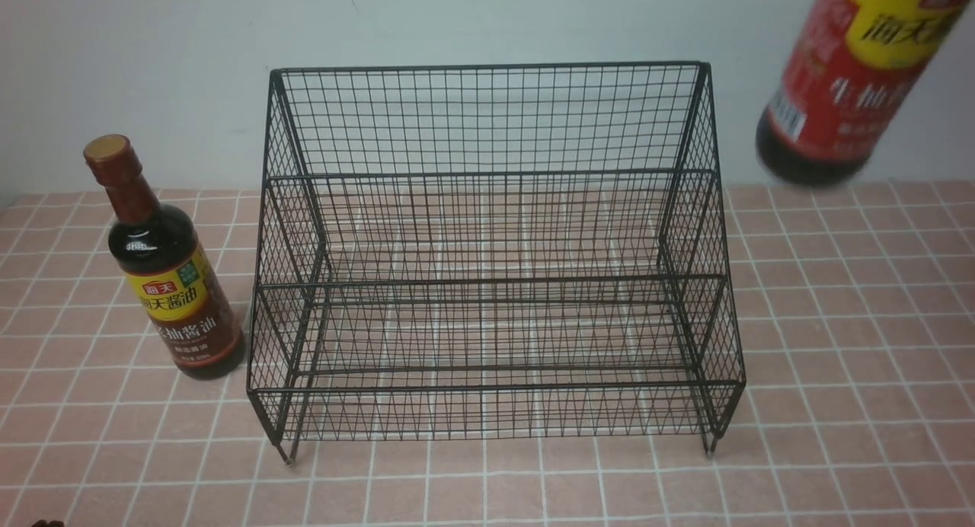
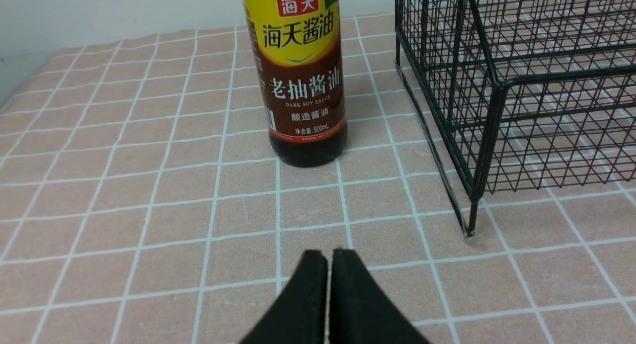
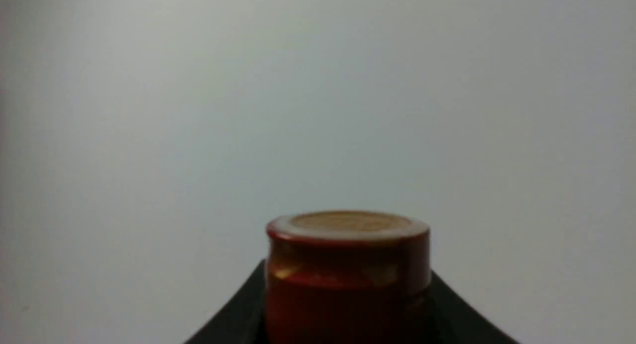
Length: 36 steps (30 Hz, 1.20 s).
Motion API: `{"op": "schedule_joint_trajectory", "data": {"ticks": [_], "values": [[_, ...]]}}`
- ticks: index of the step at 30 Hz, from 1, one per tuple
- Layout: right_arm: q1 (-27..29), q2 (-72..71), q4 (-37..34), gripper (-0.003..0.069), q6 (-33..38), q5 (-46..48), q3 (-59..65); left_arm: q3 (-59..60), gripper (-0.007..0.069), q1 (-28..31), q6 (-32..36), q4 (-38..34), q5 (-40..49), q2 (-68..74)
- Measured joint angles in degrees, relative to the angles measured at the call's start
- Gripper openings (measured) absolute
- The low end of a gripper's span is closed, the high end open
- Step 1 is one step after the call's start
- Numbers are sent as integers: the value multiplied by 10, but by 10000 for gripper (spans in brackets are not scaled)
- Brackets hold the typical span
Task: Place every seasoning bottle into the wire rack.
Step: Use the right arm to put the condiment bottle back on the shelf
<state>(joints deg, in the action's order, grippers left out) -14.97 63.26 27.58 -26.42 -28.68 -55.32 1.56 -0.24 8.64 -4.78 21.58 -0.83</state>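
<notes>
The black wire rack (image 1: 487, 230) stands in the middle of the tiled table, both tiers bare. A seasoning bottle with a brown lower label (image 1: 164, 268) stands upright on the table just left of the rack; it also appears in the left wrist view (image 2: 304, 75), beyond my left gripper (image 2: 328, 257), which is shut and holds nothing. The other seasoning bottle, red-labelled (image 1: 853, 78), hangs tilted in the air above and to the right of the rack. Its reddish cap (image 3: 348, 254) sits between the black fingers of my right gripper (image 3: 348, 289), which is shut on its neck.
A pale wall runs behind the table. The rack's front left leg (image 2: 471, 219) stands on the pink tiled cloth (image 1: 487, 481) close to the brown-labelled bottle.
</notes>
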Motion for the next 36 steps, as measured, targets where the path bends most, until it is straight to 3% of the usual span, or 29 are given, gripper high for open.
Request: {"op": "schedule_joint_trajectory", "data": {"ticks": [3,11,24,36], "values": [[-44,57,13,274,-13,12,-27,0,-7,0,0,0,0,0],[-79,172,18,274,-13,24,-60,0,-7,0,0,0,0,0],[-80,249,19,274,-13,52,-63,0,-7,0,0,0,0,0],[-80,251,15,274,-13,77,20,0,-7,0,0,0,0,0]]}}
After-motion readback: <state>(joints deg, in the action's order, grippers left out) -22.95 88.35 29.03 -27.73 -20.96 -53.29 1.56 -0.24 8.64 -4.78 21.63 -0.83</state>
